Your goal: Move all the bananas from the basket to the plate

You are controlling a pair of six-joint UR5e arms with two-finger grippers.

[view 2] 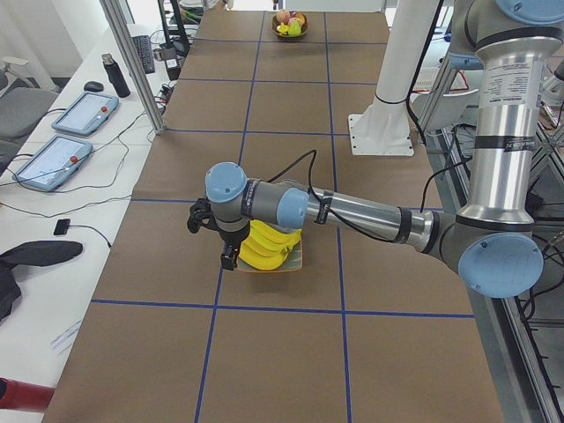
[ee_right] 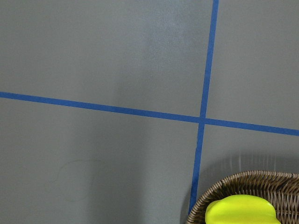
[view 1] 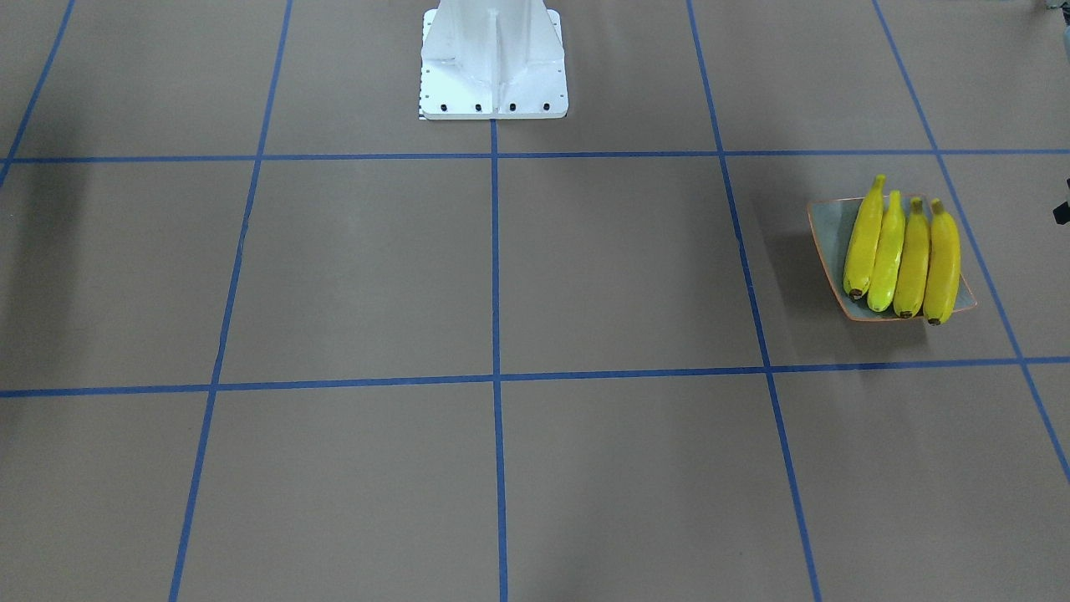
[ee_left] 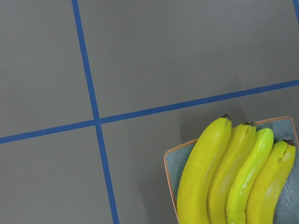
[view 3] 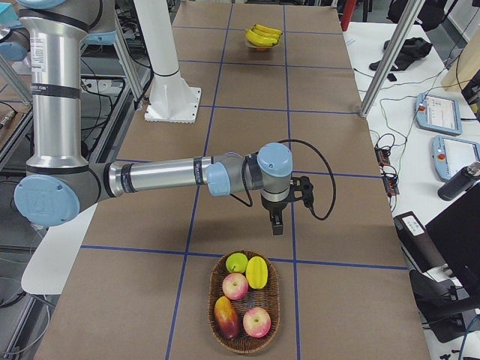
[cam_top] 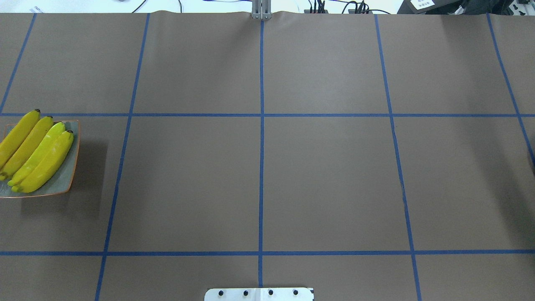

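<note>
**Four bananas set on the plate, both arms hanging nearby.** We show the four bananas [view 1: 911, 259] lying side by side on the plate [view 1: 827, 230]. Each touches its neighbour, all curve the same way, and one end reaches past the rim toward the robot base [view 1: 493, 63]. The plate rests on the brown table [cam_top: 326, 175] at the robot's left end, inside one square of the blue tape lines [cam_top: 261, 167].

In the exterior left view the left arm [view 2: 361, 213] reaches out low across the table. The left gripper [view 2: 229, 256] hangs pointing down near the plate's edge, apart from the bananas. We cannot tell from this view whether its fingers are spread or pressed together. Its wrist camera looks down on one corner of the plate and the banana ends.

At the table's other end, well apart from the plate, sits the wicker basket [view 3: 216, 300]. It holds round red-and-yellow fruit [view 3: 235, 285], a green one and a yellow one. The right gripper [view 3: 277, 223] hangs pointing down above the table near the basket, touching nothing, and we likewise cannot tell how its fingers are set. The right wrist camera catches only the basket's rim and a yellow-green fruit [ee_right: 239, 211] inside
</note>
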